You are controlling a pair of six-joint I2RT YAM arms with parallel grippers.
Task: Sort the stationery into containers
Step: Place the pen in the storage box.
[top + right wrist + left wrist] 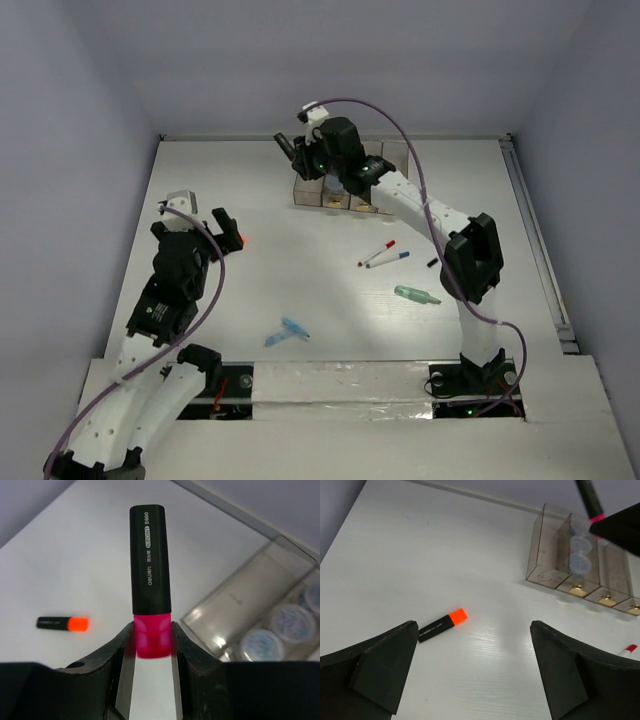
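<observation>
Pink marker [150,560]: black body, pink cap, pinched upright in right claw [150,636]; left claw [473,640] spread wide.

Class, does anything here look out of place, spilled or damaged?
Nothing spilled or broken. Unsorted items lie loose on the table: an orange marker, two pens, a green piece and a light-blue piece. The right gripper holds a pink marker by its cap near the bins.

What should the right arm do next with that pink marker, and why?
Probably bring the pink marker over the empty end bin, ready to drop. The right gripper clamps it by its pink cap, close to the bins; that end bin has nothing in it, while the one beside it holds jars.
</observation>
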